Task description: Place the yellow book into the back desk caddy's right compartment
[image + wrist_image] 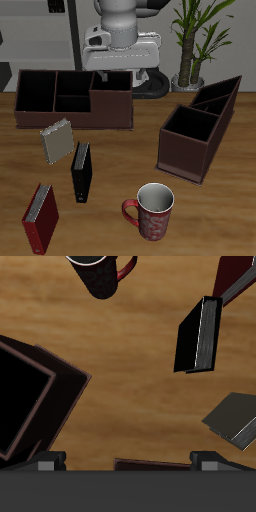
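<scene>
The yellow book (56, 140) is pale tan with white page edges and lies on the table in front of the back desk caddy (70, 112), a long low dark-brown box. The book also shows in the wrist view (236, 418). My gripper (120, 68) hangs high over the caddy's end section, the right compartment (112, 88), which it partly hides. In the wrist view the gripper (125, 461) is open and empty, with one fingertip (46, 461) far from the other. The book is well apart from it, nearer the table's front edge.
A slim black book (80, 170) stands just in front of the yellow one. A red book (40, 218) and a red patterned mug (152, 212) are near the front edge. An angled dark-brown caddy (195, 135) stands at the other side. A potted plant (190, 40) is behind.
</scene>
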Controlling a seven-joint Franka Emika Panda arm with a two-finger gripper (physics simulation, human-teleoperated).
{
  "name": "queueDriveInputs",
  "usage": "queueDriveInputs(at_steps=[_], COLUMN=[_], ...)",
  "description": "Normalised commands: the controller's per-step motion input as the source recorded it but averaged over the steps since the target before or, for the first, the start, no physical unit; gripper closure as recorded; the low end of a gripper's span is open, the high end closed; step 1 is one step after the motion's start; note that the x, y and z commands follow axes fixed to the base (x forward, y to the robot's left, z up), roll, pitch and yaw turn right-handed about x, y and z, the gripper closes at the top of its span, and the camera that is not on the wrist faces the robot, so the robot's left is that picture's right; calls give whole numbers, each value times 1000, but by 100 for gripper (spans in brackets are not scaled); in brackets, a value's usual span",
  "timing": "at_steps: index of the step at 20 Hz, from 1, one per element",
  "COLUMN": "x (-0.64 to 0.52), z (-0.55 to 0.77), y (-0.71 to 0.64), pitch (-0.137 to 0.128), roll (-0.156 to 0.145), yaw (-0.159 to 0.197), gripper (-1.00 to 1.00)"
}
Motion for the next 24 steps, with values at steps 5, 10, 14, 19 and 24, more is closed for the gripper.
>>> queueDriveInputs(at_steps=[5,10,14,19,24], x=[-88,-24,-48,-38,50], z=[6,-64,-5,-55,-171], y=[-477,-662,-420,-679,-583], pitch=[-34,-11,-45,-28,5], roll=[5,-61,-36,-12,-50], yaw=[-43,-89,-46,-104,-84], gripper=[-100,-100,-100,-100,-100])
